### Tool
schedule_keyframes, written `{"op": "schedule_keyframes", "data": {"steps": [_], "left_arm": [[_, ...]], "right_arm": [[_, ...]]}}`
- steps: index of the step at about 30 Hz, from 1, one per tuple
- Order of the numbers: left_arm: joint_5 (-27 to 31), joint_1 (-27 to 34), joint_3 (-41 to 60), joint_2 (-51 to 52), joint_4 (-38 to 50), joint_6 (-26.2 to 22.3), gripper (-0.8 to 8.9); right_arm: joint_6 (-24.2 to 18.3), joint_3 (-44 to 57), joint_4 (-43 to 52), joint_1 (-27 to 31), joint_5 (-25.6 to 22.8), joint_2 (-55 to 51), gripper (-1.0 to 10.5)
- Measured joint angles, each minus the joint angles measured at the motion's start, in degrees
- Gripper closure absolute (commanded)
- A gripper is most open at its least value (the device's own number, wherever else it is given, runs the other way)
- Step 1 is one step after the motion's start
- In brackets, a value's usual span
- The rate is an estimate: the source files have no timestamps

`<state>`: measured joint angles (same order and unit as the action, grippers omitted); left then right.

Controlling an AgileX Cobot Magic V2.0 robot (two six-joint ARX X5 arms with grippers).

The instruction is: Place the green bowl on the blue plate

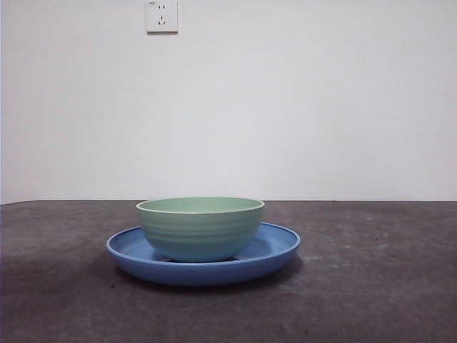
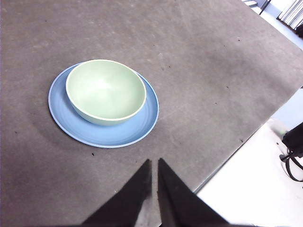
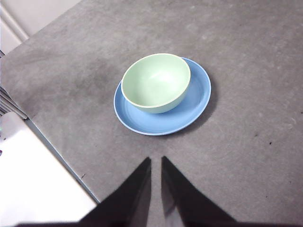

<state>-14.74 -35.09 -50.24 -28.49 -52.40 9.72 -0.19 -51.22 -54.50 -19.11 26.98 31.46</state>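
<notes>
Though unlabelled, green bowl (image 1: pixel 200 227) on blue plate (image 1: pixel 275 246).

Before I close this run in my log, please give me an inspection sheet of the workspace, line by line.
Surface: dark grey table, dull, a few small specks.
Job's things: green bowl stands upright on the blue plate, off centre, empty.
Clutter: nothing seen.
Grippers: left gripper and right gripper both raised and apart from the dishes, jaws nearly together, holding nothing.
Cables: a dark loop beyond the table edge, unclear.
Surroundings: white wall with a socket.
</notes>
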Motion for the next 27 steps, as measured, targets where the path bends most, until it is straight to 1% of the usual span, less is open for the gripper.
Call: {"op": "schedule_keyframes", "data": {"steps": [11,13,17,21,24,27], "left_arm": [[0.0,0.0,0.0,0.0,0.3,0.0,7.94],[-0.1,1.0,0.1,0.0,0.3,0.0,7.94],[-0.7,7.6,0.2,0.2,0.4,-0.3,7.94],[-0.7,16.6,1.8,0.9,2.2,-3.6,7.94],[-0.7,23.3,5.8,2.8,7.5,-7.3,7.94],[-0.7,29.2,12.8,5.9,16.0,-10.7,7.94]], "right_arm": [[0.0,0.0,1.5,0.0,0.0,0.0,9.1],[0.0,0.0,1.5,0.0,0.0,0.0,9.1],[0.0,0.0,1.5,0.0,0.0,0.0,9.1],[0.0,0.0,1.6,0.0,0.0,0.0,9.1],[0.0,0.0,1.6,0.0,0.0,0.0,9.1],[0.0,0.0,1.6,0.0,0.0,0.0,9.1]]}}
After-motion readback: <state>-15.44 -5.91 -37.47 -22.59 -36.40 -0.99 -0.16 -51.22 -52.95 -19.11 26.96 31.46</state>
